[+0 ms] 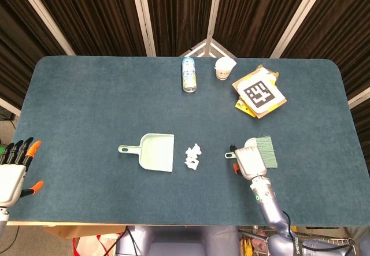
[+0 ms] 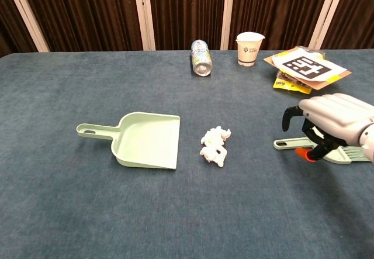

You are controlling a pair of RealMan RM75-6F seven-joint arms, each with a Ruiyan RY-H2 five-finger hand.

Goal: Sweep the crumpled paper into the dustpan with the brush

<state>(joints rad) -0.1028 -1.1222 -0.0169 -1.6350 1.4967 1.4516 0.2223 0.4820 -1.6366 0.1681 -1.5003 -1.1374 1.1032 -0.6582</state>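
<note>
Crumpled paper (image 1: 192,156) lies well to the left of the right hand (image 1: 250,161), just right of the dustpan (image 1: 153,152). That hand arches over the brush (image 1: 263,149), fingers curled; grip unclear. Left hand (image 1: 13,172) hangs open over the bench's left edge.

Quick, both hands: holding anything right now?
Left hand: open, holding nothing, over the table's left edge.
Right hand: over the brush, fingers curled; grip cannot be told.

Dustpan (image 1: 152,152), paper (image 1: 192,156), brush (image 1: 265,149) on table (image 1: 87,106)
</note>
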